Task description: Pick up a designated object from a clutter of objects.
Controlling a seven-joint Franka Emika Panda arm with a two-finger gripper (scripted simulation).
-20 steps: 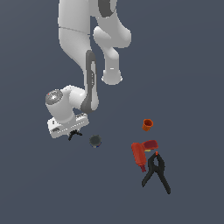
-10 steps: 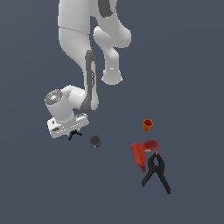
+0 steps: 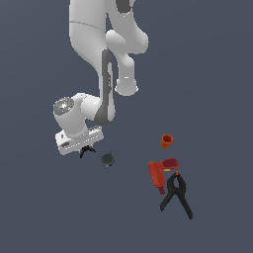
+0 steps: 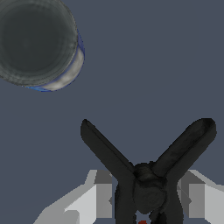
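A plain, flat, dark slate-blue surface (image 3: 212, 74) fills both views; no walls or room features show. The white arm's fingers (image 4: 98, 197) sit closed against either side of the small black spring clamp with two splayed legs (image 4: 146, 175). A can with a dark grey round top stands near. Well apart lie a small orange cup (image 3: 166, 141), red power drill (image 3: 159, 174) and large black clamp (image 3: 176, 195).

Plain dark slate-blue ground (image 3: 212, 74), flat and featureless, evenly lit, no walls or furniture visible
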